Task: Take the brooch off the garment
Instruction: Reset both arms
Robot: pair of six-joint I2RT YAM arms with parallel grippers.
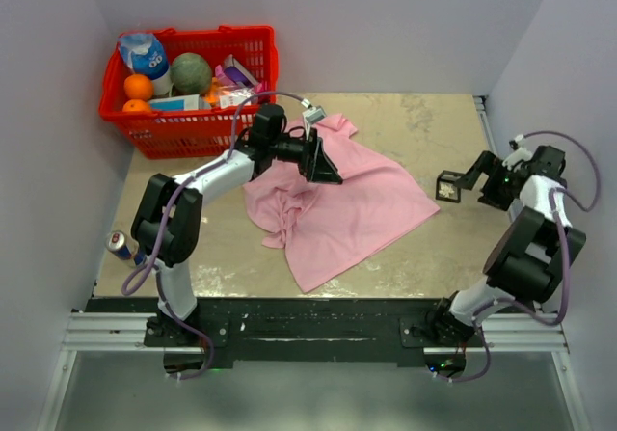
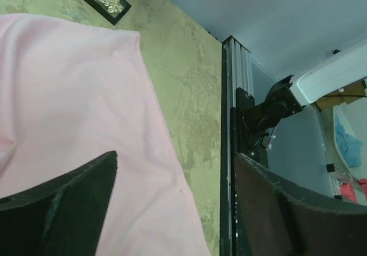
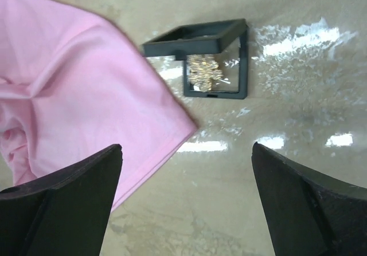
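Observation:
The light pink T-shirt lies crumpled in the middle of the table. The brooch, a pale gold cluster, sits inside a small black frame box on the bare table, just past the shirt's right corner. My left gripper is open and empty, high over the shirt's upper part; its view shows the cloth and the brooch far off. My right gripper is open and empty, just right of the box; its view shows the brooch ahead and the shirt's corner at left.
A red basket with fruit, a bottle and boxes stands at the back left. A drink can lies by the left arm. Walls close the sides and back.

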